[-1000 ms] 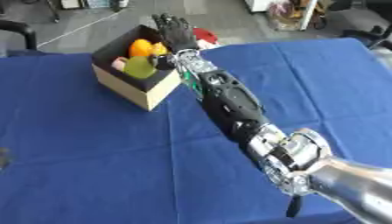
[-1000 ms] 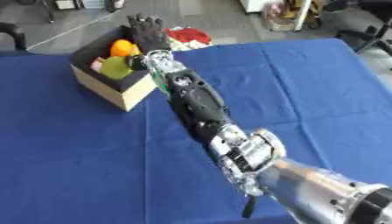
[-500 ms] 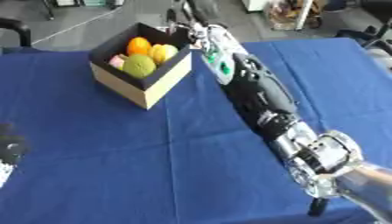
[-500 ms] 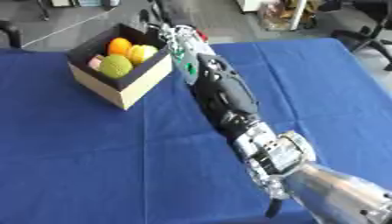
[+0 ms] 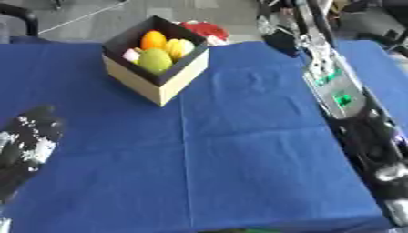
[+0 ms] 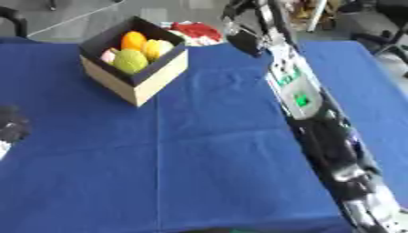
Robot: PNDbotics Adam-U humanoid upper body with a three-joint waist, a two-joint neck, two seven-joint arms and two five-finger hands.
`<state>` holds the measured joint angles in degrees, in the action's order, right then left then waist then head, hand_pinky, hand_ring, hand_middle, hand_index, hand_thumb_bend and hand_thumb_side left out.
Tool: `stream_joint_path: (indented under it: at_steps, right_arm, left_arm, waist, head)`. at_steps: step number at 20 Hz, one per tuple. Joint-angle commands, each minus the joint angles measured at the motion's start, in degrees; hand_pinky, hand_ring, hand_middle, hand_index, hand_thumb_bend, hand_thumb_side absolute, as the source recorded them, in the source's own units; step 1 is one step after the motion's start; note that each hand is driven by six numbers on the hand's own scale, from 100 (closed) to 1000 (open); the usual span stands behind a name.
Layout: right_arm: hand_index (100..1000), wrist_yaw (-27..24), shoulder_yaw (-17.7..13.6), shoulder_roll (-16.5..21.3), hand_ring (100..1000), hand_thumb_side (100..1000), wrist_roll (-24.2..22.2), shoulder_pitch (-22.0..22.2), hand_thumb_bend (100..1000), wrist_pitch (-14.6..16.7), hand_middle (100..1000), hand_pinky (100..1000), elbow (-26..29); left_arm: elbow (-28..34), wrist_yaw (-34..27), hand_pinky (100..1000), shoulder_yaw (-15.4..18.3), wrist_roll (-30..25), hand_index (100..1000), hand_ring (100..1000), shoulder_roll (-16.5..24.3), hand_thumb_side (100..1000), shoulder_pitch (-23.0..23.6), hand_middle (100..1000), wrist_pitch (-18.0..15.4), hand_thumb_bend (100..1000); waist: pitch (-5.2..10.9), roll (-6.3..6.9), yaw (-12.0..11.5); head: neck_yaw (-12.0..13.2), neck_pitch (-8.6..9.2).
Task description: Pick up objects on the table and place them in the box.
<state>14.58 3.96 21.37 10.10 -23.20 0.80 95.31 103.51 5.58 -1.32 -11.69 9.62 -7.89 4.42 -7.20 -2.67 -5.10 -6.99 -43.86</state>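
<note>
Sitting in the box (image 5: pixel 156 75) — orange, yellow, green, pink objects (image 5: pixel 157 51).

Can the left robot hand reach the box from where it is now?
Probably yes. The left robot hand hovers at the left edge, and only bare blue tablecloth lies between it and the box, though the box stands far back.

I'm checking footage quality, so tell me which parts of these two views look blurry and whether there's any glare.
Left eye view: the left hand is smeared; the box is fairly clear. Right eye view: the right arm is blurred. No glare on the blue cloth; lighting is even.
</note>
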Motion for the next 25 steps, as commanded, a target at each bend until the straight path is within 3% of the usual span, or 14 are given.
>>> stream_joint_path:
  at_steps: [1, 7, 11, 25]
  right_arm:
    - [806, -3.5, -1.7, -1.8, 604, 100, -0.4, 3.9, 100, 2.0, 589, 815, 5.1]
    - [792, -5.9, -1.5, -7.8, 591, 100, -1.7, 13.0, 100, 5.2, 577, 810, 5.9]
    - [793, -6.3, -0.9, -9.0, 586, 100, -0.7, 16.5, 100, 5.8, 572, 807, 5.0]
    - [800, -7.0, 0.6, -9.9, 576, 100, -0.8, 18.7, 100, 5.8, 562, 805, 4.1]
  left_arm:
    - [1.0, 0.2, 784, 0.6, 0.7, 848, 684, 0.9, 507, 0.0, 655, -0.1, 424]
    - [0.7, 0.9, 784, 0.4, 0.9, 850, 687, 0.6, 507, 0.5, 659, -0.3, 422]
    - [0.5, 0.9, 783, 0.4, 1.0, 841, 683, 0.5, 506, 0.8, 651, -0.3, 415]
    - [0.0, 0.2, 779, 0.3, 2.1, 830, 670, 0.4, 501, 1.2, 636, 0.0, 400]
  waist:
    - [-0.28, -0.69, 0.4]
    - [-0.25, -0.25, 1.5]
    - [-0.15, 0.25, 1.9]
    - [0.04, 0.55, 2.6]
  head:
    - [2.4, -0.26]
    - [3.2, -0.26]
    - [2.4, -0.26]
    - [3.3, -0.26]
